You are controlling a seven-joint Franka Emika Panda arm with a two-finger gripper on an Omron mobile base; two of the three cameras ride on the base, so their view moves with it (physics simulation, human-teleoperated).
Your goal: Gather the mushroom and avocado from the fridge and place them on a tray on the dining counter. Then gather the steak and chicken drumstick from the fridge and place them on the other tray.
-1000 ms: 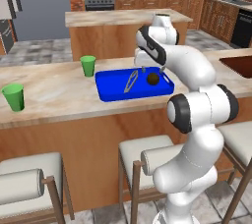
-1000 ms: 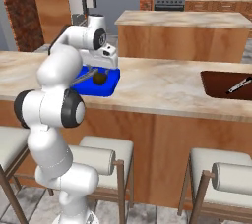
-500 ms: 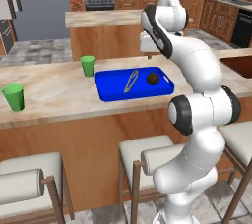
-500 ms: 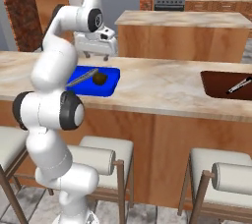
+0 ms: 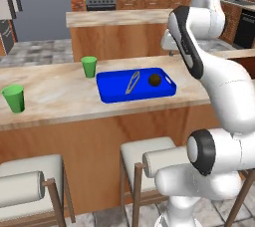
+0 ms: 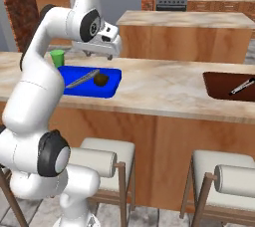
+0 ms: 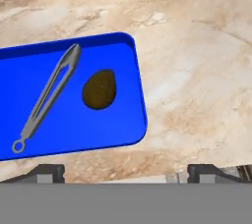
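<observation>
I'm seeing the avocado point(image 7: 99, 89) lying in the tray point(image 7: 129, 120) beside the tongs point(image 7: 47, 96), narrow end away from the tongs; my gripper point(image 7: 125, 173), jaws wide and empty, has risen.

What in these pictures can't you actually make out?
- Other tray: right base view, cut off by the right edge.
- Fridge: left base view, cropped by the left edge.
- Tray: hand view, left part runs off frame.
- Avocado: its underside, hidden against the tray.

The dining counter point(image 5: 60, 96) is seen from behind the arm's left and right, looking forward and down — the tray point(image 5: 114, 91) is shared by both. The hand view looks nearly straight down onto the tray point(image 7: 64, 120) — much closer.
</observation>
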